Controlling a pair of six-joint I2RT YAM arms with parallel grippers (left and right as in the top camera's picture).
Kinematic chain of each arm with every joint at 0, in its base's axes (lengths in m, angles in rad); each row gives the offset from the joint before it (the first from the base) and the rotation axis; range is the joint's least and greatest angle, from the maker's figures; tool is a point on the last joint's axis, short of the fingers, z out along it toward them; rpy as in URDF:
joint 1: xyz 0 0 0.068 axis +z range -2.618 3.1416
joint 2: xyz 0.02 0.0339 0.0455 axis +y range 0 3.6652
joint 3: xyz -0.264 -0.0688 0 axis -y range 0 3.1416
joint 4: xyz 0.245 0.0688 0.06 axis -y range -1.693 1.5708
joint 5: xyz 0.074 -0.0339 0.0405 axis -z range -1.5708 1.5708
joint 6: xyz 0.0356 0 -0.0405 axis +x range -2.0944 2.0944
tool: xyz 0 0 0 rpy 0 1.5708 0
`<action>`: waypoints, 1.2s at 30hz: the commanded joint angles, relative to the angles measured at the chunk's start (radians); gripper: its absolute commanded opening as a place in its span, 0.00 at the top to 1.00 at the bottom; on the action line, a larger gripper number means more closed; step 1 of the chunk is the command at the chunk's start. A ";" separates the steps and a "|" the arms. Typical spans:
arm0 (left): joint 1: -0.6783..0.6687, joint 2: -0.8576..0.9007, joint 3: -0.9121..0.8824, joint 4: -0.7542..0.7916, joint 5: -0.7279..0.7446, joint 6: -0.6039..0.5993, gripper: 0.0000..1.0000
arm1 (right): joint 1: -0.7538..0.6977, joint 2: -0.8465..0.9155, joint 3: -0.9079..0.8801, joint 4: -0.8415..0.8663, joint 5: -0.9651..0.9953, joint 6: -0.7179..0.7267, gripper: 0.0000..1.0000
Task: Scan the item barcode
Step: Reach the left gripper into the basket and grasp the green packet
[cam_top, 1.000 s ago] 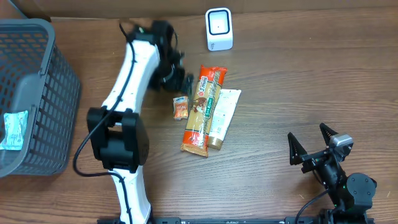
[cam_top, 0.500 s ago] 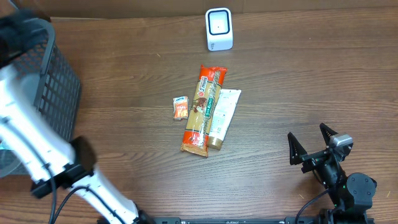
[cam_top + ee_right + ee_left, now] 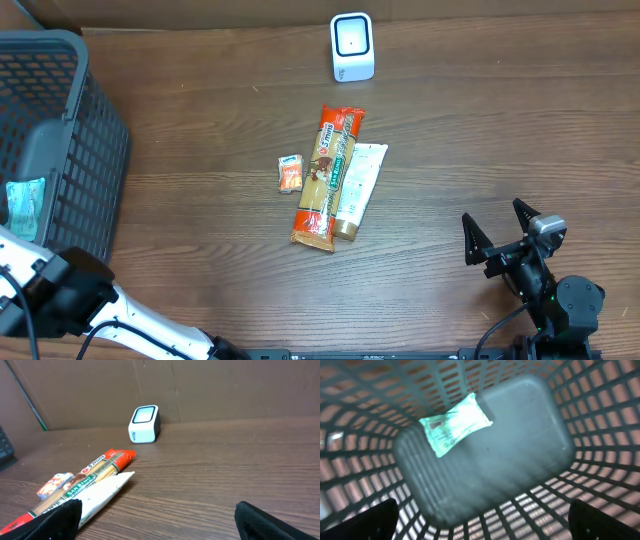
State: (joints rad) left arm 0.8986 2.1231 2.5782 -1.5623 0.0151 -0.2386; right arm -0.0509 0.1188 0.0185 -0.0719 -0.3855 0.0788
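Spaghetti pack [image 3: 325,180] lies centrally on the table [image 3: 480,120], touching a white packet [image 3: 362,185]. From left: left gripper [image 3: 485,522] spread wide, empty, above the basket [image 3: 100,165]; small orange sachet [image 3: 290,173]; the pack (light, stiff, brittle inside, I think: better grasp across its middle); scanner [image 3: 352,47] behind; right gripper [image 3: 493,228] wide apart, empty.

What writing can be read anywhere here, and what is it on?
"3 mins": near the top of the orange packet.
"San Remo": green band on the same packet, probably; it is small.
Too small or blurred to read: print on the white tube, small sachet, scanner, pale green packet.
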 commanded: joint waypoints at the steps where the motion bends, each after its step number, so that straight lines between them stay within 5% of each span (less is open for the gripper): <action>1: -0.002 -0.002 -0.157 0.089 0.005 0.087 0.00 | 0.005 0.009 -0.004 0.004 0.002 0.004 0.00; 10: -0.002 -0.002 -0.563 0.470 0.003 0.451 0.00 | 0.005 0.028 -0.004 0.004 0.002 0.004 0.00; 18: 0.002 -0.001 -0.730 0.742 -0.077 0.526 0.00 | 0.005 0.077 -0.004 0.004 0.002 0.004 0.00; 36: 0.097 0.000 -1.015 1.044 -0.073 0.706 0.00 | 0.005 0.147 -0.004 0.005 -0.002 0.005 0.00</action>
State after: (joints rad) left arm 0.9798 2.1284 1.6131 -0.5438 -0.0540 0.4305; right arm -0.0505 0.2649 0.0185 -0.0715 -0.3859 0.0784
